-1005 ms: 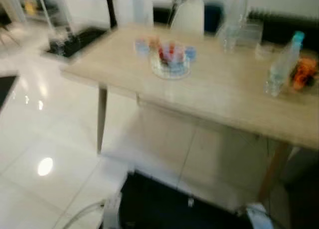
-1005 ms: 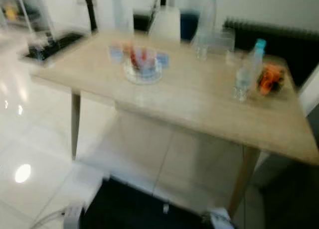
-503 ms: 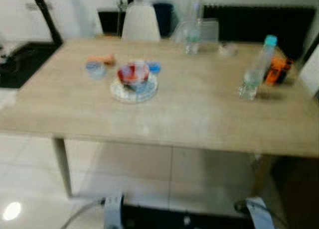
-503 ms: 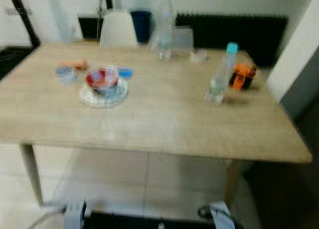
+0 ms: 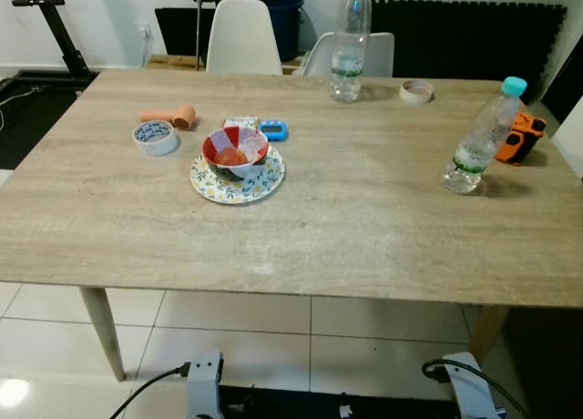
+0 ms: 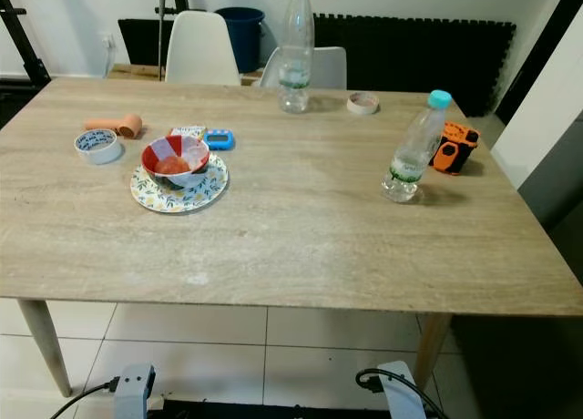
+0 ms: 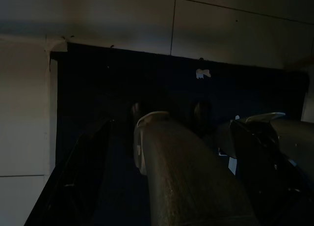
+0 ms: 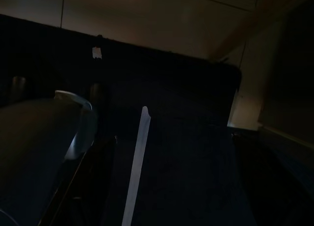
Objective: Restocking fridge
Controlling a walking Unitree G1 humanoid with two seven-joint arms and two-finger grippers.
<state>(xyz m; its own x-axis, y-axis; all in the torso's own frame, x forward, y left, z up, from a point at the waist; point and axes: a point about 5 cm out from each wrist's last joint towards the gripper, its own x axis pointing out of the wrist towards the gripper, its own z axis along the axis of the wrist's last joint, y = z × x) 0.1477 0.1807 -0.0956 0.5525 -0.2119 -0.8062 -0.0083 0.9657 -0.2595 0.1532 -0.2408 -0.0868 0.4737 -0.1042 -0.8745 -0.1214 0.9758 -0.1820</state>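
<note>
A wooden table (image 5: 364, 228) stands right in front of me. Near its right side is a clear water bottle with a blue cap (image 5: 480, 137). A taller clear bottle (image 5: 348, 41) stands at the far edge. Both arms hang idle below the table's front edge. In the dark left wrist view, my left gripper (image 7: 169, 125) is open over a dark mat, its black fingers (image 7: 78, 182) apart. The right wrist view shows my right gripper (image 8: 174, 137) open the same way, with nothing between its fingers.
A red-and-white bowl (image 5: 235, 150) sits on a patterned plate (image 5: 239, 175). Left of it lie a tape roll (image 5: 155, 137) and an orange object (image 5: 169, 117). A blue gadget (image 5: 272, 129), another tape roll (image 5: 417, 91) and an orange-black tool (image 5: 521, 137) are also there. Chairs (image 5: 242, 38) stand behind.
The camera has swung round to face the table squarely, and the blur has gone. Nothing on the table has moved.
</note>
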